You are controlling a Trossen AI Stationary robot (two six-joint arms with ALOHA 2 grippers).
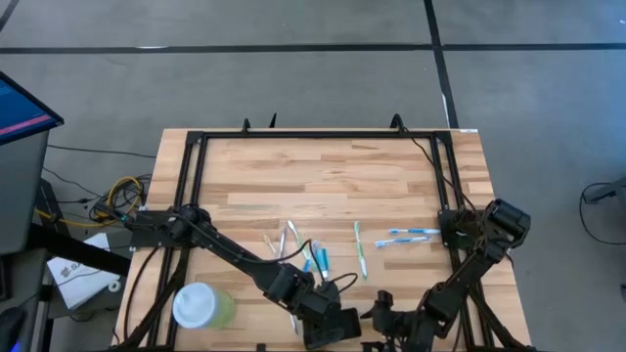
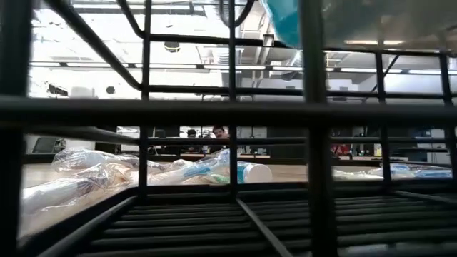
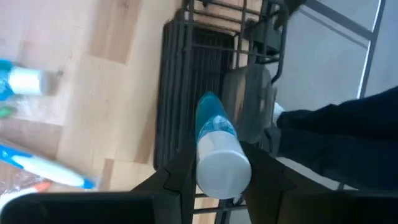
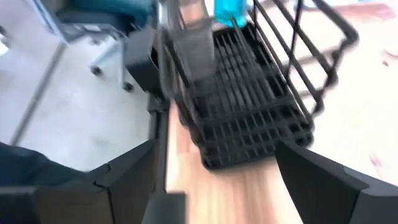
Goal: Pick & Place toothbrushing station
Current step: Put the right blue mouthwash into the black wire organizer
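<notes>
Left wrist view: left gripper (image 3: pixel 219 180) pinches teal tube (image 3: pixel 217 149).
Tube: white cap toward camera, tip toward black holder (image 3: pixel 199 81).
Right gripper (image 4: pixel 217 180): wide open, empty.

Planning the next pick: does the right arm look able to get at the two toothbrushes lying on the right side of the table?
Probably yes. The two toothbrushes lie in the open beside the right arm, nothing stacked on them, and the right claw is open and empty.

Light wooden plank desk (image 1: pixel 323 171), framed by black rails. Scattered near centre: slim toothbrushes (image 1: pixel 360 249) and teal tubes (image 1: pixel 320 258). Pale green cup with white lid (image 1: pixel 201 305) at the left near corner. Black wire holder (image 4: pixel 249 99) at the near edge.
</notes>
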